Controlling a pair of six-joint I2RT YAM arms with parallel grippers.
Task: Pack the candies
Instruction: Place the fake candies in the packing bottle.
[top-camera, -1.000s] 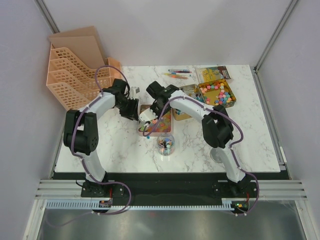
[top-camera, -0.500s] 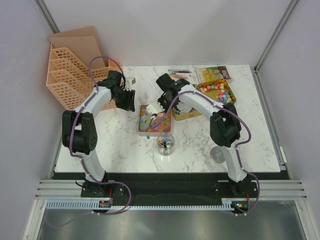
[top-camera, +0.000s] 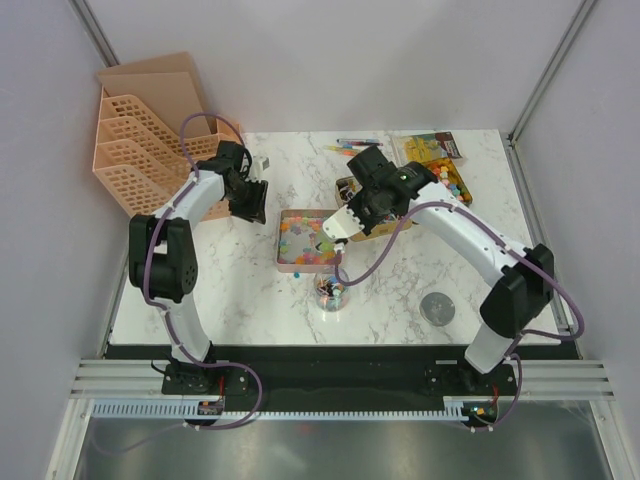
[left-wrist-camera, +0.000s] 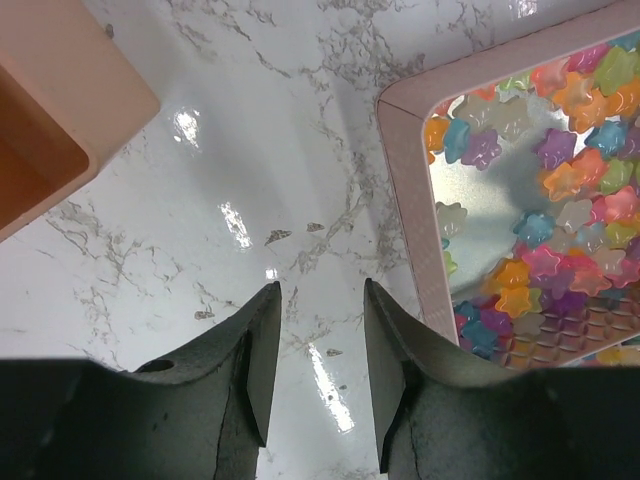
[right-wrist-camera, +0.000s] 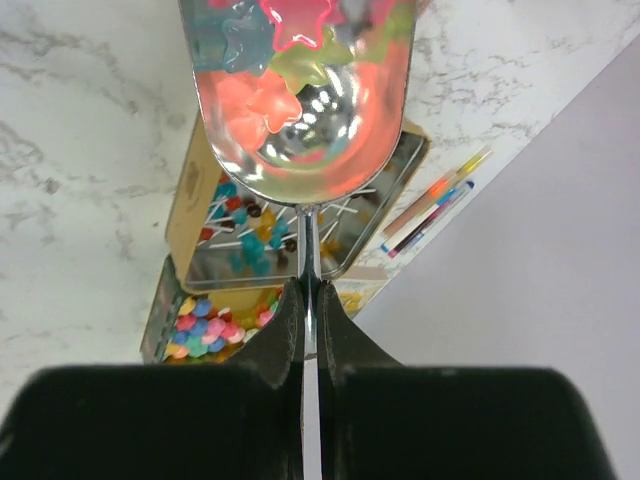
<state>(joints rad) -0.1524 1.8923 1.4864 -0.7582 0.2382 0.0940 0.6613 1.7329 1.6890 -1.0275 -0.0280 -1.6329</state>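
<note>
Two grippers, two different states. Your right gripper (right-wrist-camera: 308, 292) is clenched tight on the thin handle of a metal scoop (right-wrist-camera: 300, 130), and its bowl carries a few star-shaped candies (right-wrist-camera: 298, 22) in red, green and blue. Your left gripper (left-wrist-camera: 320, 300) stands partly parted with nothing between its fingers, hovering over the bare marble table (left-wrist-camera: 200, 210) just beside the pink tin (left-wrist-camera: 400, 200). Most of the candies you can see lie loose in that tin. In the top view the scoop hangs at the tin's right edge, and a small glass jar (top-camera: 332, 292) of sweets stands near the tin's front.
</note>
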